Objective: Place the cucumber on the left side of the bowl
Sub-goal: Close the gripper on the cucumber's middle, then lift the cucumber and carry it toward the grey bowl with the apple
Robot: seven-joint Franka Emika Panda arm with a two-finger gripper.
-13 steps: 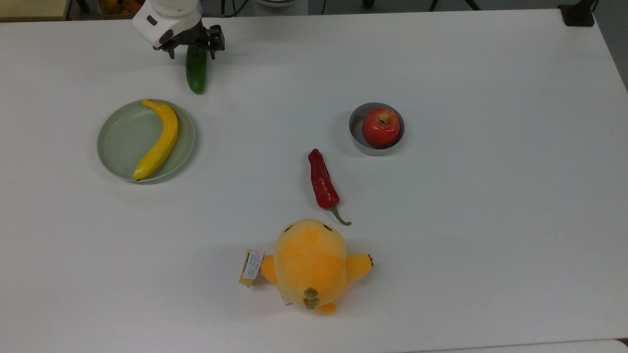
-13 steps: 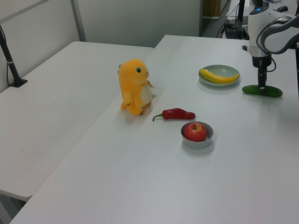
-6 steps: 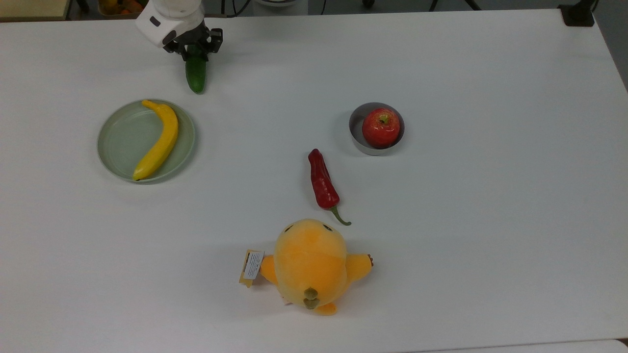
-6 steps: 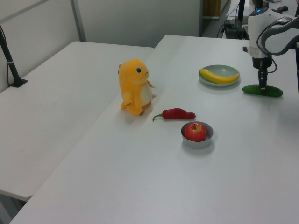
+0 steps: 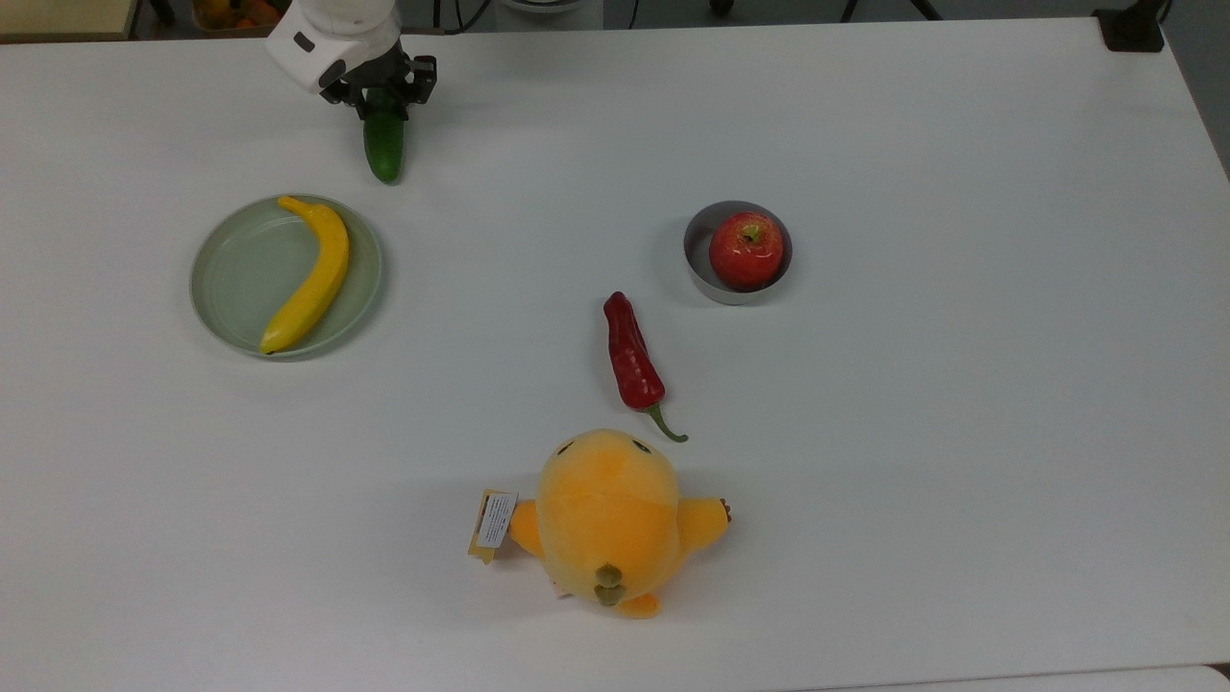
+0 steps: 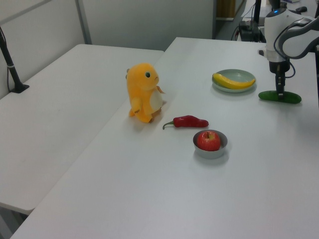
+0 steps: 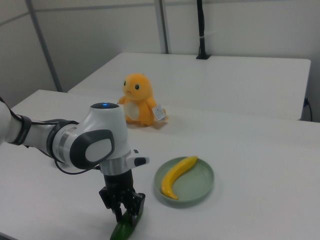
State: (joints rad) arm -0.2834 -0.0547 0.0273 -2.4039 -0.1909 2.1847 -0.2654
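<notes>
- The desk (image 5: 865,481) is a wide white surface carrying everything, with plenty of bare room around the bowl.
- The arm (image 7: 85,142) reaches down at the far edge of the top view, its hand (image 5: 382,96) set over the middle of the cucumber.
- A yellow plush toy (image 5: 607,514) sits near the front edge in the top view, well apart from the work.
- A pale green plate (image 5: 231,288) with a banana (image 5: 309,274) lies just below the cucumber in the top view; it is not the target.
- The cucumber (image 5: 384,144) lies flat on the desk, well apart from the bowl, lengthwise toward the plate.
- The hand's fingers look closed around the cucumber's middle, gripping it rather than standing spread.
- A red chili pepper (image 5: 632,360) lies below and to the top view's left of the bowl, close to the drop area.
- The bowl (image 5: 701,250) is small and grey, with a red apple (image 5: 747,250) inside.
- Doing the lift well: the grip sits near the middle, but either end may droop; raise it straight and slowly, check it stays level, then carry it high enough to pass over the plate's rim.
- I judge the bare patch beside the bowl, above the chili, the safest spot to lay it.
</notes>
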